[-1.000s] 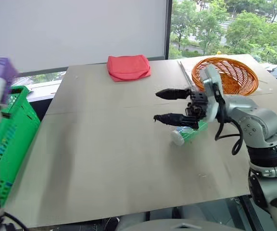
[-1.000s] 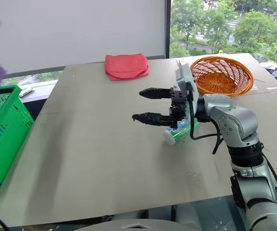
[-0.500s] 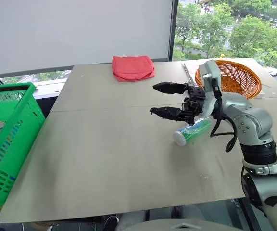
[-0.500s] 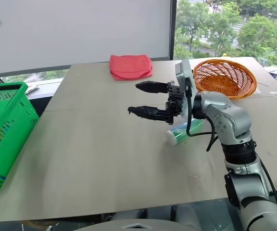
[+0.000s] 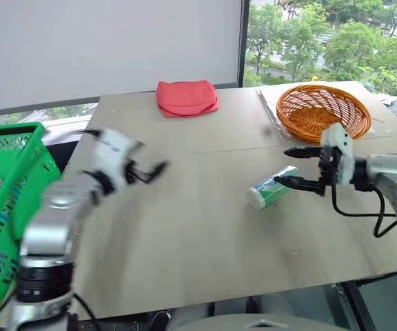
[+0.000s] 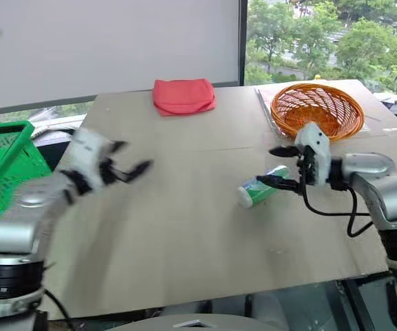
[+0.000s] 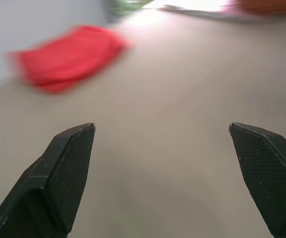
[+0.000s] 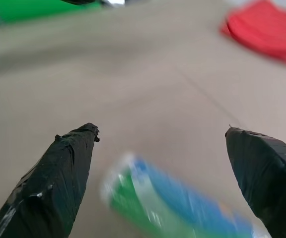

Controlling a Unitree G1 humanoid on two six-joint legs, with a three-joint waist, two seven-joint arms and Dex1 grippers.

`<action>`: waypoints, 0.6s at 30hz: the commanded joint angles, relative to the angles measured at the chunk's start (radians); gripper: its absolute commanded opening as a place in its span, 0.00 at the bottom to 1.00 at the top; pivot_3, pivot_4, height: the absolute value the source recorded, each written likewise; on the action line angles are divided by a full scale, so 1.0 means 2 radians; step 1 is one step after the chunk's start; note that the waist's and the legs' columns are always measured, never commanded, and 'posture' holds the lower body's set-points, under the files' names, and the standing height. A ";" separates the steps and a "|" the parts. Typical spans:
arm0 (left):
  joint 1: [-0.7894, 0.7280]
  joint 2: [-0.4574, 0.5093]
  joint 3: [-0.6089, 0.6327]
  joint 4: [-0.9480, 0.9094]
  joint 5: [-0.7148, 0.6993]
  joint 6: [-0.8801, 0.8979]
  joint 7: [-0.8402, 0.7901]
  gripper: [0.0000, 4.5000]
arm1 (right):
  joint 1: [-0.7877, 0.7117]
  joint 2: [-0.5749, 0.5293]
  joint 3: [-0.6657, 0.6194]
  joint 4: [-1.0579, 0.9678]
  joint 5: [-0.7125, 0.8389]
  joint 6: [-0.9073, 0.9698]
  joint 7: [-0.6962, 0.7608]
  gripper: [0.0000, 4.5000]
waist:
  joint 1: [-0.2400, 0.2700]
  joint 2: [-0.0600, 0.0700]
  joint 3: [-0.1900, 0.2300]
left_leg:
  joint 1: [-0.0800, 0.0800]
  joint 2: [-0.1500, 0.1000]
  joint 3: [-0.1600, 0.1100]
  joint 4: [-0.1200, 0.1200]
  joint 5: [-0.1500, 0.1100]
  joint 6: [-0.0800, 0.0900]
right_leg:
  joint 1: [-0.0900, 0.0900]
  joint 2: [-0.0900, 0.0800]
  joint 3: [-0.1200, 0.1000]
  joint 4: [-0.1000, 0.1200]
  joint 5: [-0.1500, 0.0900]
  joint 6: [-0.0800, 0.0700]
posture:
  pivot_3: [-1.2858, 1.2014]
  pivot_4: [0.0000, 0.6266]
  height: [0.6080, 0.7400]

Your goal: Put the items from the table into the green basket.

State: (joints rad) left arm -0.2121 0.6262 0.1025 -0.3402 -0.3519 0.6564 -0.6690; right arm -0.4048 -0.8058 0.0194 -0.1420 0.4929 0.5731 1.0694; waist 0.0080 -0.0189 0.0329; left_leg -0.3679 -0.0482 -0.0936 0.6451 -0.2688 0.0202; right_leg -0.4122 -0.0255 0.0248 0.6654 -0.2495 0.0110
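Note:
The green-and-white container [image 5: 271, 188] lies on its side on the table [image 5: 185, 234], right of the middle. My right gripper [image 5: 282, 165] is at the container's right end, pointing left, open. In the right wrist view the container [image 8: 175, 206] lies low between the two spread fingers [image 8: 58, 178], ungripped. My left gripper [image 5: 149, 170] hovers over the table's left part, blurred by motion. Its fingers [image 7: 66, 171] stand wide open with only bare tabletop between them. The green basket [image 5: 9, 172] stands off the table's left edge.
A folded red cloth [image 5: 186, 96] lies at the table's far edge. A round orange wicker basket [image 5: 322, 109] sits at the back right, just behind my right gripper. A seam [image 5: 205, 153] crosses the tabletop.
My left gripper held a purple pack over the green basket; it has since opened, is empty, and has swung right over the table. My right gripper moved right and down to the container's end.

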 commanded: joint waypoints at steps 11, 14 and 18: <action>-0.112 -0.131 -0.194 0.081 0.033 0.010 -0.005 0.99 | 0.127 -0.050 -0.072 -0.065 -0.016 -0.010 -0.030 1.00 | -0.022 0.002 0.000 | 0.003 0.001 0.002 0.004 0.000 0.000 | 0.004 0.003 0.002 0.000 0.000 0.001 | 0.46 0.00 1.00; -0.114 -0.137 -0.213 0.090 0.040 0.007 -0.010 0.99 | 0.144 -0.054 -0.079 -0.071 -0.020 -0.011 -0.035 1.00 | -0.029 0.002 -0.001 | 0.004 0.002 0.003 0.004 0.000 0.000 | 0.004 0.004 0.003 0.000 0.001 0.002 | 0.45 0.00 1.00; -0.121 -0.151 -0.226 0.107 0.045 0.019 -0.007 0.99 | 0.154 -0.053 -0.089 -0.081 -0.017 -0.007 -0.042 1.00 | -0.038 0.002 -0.001 | 0.004 0.002 0.002 0.004 0.000 0.000 | 0.004 0.004 0.003 0.000 0.001 0.002 | 0.44 0.00 1.00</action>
State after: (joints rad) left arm -0.4275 0.3300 -0.3450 -0.1235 -0.2703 0.6915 -0.6815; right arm -0.0907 -0.8991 -0.1071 -0.2658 0.4493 0.5634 0.9942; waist -0.0674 -0.0145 0.0317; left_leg -0.3604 -0.0449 -0.0887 0.6532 -0.2689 0.0208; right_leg -0.4035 -0.0180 0.0316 0.6661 -0.2481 0.0148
